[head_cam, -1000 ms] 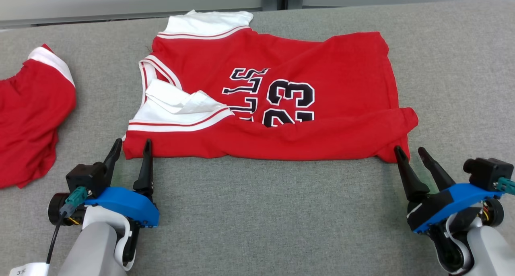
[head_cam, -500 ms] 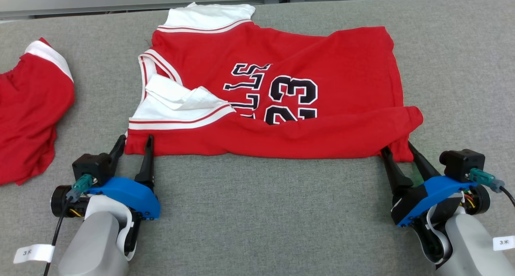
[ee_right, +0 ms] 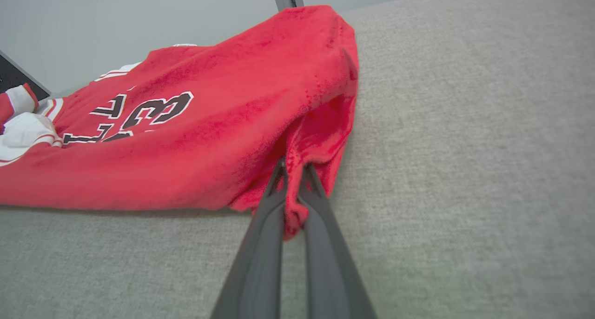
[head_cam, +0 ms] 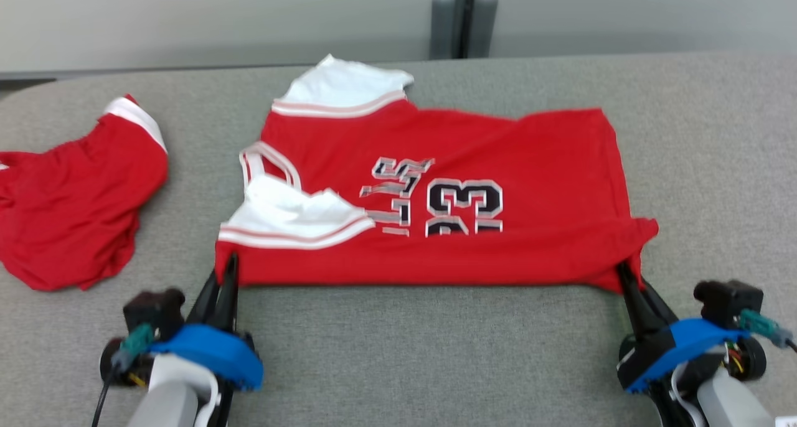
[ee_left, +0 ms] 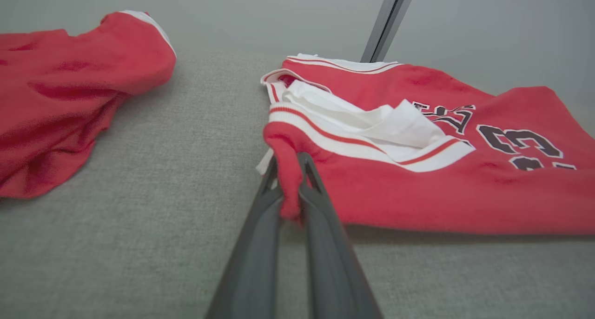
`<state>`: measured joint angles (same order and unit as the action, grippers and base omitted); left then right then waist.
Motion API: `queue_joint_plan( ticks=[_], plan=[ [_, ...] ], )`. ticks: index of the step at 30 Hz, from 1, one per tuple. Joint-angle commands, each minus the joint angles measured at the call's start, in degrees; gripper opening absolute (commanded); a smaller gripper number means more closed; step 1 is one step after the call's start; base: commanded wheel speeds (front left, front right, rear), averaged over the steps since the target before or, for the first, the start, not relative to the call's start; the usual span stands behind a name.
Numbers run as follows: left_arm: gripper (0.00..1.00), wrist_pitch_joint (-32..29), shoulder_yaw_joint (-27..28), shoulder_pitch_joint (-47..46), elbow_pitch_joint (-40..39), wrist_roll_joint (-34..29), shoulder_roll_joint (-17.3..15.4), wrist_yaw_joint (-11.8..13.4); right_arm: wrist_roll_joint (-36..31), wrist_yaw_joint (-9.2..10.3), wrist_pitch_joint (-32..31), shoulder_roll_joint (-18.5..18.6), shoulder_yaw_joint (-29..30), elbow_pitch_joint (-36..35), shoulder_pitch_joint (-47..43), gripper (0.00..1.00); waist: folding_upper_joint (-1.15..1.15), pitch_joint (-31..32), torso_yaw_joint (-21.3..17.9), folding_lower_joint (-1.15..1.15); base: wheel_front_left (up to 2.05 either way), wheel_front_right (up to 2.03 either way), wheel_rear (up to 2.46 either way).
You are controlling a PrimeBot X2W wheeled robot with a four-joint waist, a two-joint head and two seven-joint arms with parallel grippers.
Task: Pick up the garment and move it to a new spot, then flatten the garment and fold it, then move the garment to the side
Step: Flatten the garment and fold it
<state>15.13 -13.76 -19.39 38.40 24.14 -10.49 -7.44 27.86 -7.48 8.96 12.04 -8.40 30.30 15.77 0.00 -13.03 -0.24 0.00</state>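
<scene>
One jersey (head_cam: 448, 165): red basketball top with white-banded armholes and a dark "23" beside partly folded lettering. It lies spread on the tabletop (head_cam: 436, 352), with its near edge doubled over into a long fold.
Left claw (head_cam: 225, 274): fingers pressed together on the jersey's near left corner, just below the white shoulder band. The left wrist view shows a tongue of red cloth pinched between them.
Right claw (head_cam: 627, 281): closed on the jersey's near right corner, where the hem bunches, with red cloth nipped between the fingers.
Tabletop cover: grey woven fabric under the whole jersey.
Second red garment (head_cam: 75, 209): crumpled, with a white band, well apart from the jersey on its left side.
Post (head_cam: 464, 19): dark and upright, beyond the jersey's far edge, against a pale wall (head_cam: 187, 16).
</scene>
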Motion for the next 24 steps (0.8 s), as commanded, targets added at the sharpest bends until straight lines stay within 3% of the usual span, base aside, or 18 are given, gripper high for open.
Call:
queue_joint_plan(
  ticks=[1,10,19,20,21,22,24],
  plan=[
    [0.00,0.0,0.8,2.7,-1.5,-0.1,-0.1,0.0,0.6,-0.02,0.4,0.6,0.4,-0.8,-2.0,0.00,0.00,1.3,0.1,0.00,0.00,0.00,0.00],
    [0.00,0.0,2.7,16.2,-11.4,-2.1,2.5,1.1,-0.3,-0.02,-2.8,1.5,3.6,-9.8,-13.4,0.00,0.00,5.4,2.2,0.00,0.00,0.00,0.00],
    [0.00,0.0,3.1,22.0,-15.0,-2.3,3.2,0.8,-2.4,-0.02,-10.5,-1.0,7.9,-21.4,-23.6,0.01,0.00,6.2,2.8,0.00,0.00,0.00,0.00],
    [0.02,0.0,3.2,22.1,-15.0,-2.3,3.2,0.9,-2.6,-0.02,-11.0,-1.4,8.5,-22.2,-24.0,0.40,0.00,6.2,2.7,0.00,0.00,0.00,0.00],
    [0.85,0.0,3.4,22.1,-15.1,-2.3,3.2,1.0,-3.1,-0.02,-11.5,-1.7,8.9,-22.8,-24.3,1.00,0.00,6.2,2.6,0.00,0.00,0.00,0.00],
    [1.00,0.0,3.7,21.9,-15.3,-2.4,3.3,1.3,-3.2,-0.02,-11.6,-2.2,9.4,-23.3,-24.3,1.00,0.00,6.2,2.4,0.00,0.00,0.00,0.00],
    [1.00,0.0,4.5,21.3,-16.0,-2.8,3.6,1.4,-3.4,-0.02,-11.9,-3.1,10.2,-23.7,-23.8,1.00,0.00,6.3,2.1,0.00,0.00,0.00,0.00]
  ],
)
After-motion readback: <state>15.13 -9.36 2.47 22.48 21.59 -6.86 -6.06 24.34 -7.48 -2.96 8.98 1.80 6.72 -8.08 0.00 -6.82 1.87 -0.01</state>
